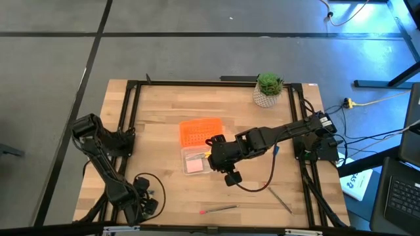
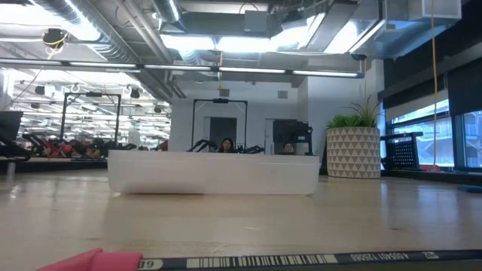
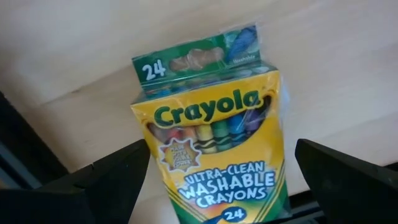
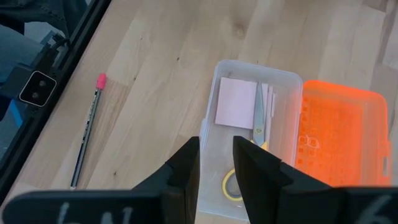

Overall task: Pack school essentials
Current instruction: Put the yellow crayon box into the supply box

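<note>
Scissors (image 4: pixel 250 146), yellow-handled, lying in the clear case (image 4: pixel 214 93) beside the pink square pad (image 4: pixel 236 102), orange lid (image 4: pixel 339 134) folded open alongside. Right tool (image 4: pixel 216 163) poised directly above the case, fingers nearly together with a slim gap, nothing held. Already clear of the case wall, no lift needed before reaching for a pencil (image 4: pixel 87 130) out on the table (image 4: pixel 155 56). Left tool (image 3: pixel 217 180) near the table's front-left corner, spread wide, crayon box (image 3: pixel 214 134) between the fingers; grip contact impossible to tell.
</note>
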Robot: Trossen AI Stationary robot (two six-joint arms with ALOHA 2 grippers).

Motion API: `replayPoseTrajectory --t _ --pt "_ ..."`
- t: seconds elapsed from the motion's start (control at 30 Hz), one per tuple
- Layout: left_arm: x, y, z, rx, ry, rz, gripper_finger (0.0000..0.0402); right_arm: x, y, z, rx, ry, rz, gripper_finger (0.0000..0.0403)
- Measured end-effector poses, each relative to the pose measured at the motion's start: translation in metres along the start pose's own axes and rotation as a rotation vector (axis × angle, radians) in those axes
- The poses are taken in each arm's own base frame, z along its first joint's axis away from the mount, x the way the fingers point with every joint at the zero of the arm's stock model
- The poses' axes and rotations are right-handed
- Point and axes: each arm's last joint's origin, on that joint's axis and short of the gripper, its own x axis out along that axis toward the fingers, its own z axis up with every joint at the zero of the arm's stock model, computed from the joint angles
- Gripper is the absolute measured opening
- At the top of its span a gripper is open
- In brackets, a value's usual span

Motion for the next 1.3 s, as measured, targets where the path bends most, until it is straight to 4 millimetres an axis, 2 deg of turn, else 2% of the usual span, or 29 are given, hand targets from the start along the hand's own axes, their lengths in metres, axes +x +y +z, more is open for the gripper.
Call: replayPoseTrajectory --t 0.37,0.5,1.3 --pt "0.015 -0.001 -0.003 0.015 -0.011 0.039 0.0396 0.0 0.0 0.0 0.0 0.001 0.0 0.0099" --pt "0.015 -0.002 -0.003 0.063 -0.01 0.038 0.0396 0.0 0.0 0.0 0.0 0.001 0.0 0.0099" --pt "0.025 -0.003 -0.004 0.089 -0.027 0.046 0.0396 0.0 0.0 0.0 0.0 0.001 -0.003 0.0099"
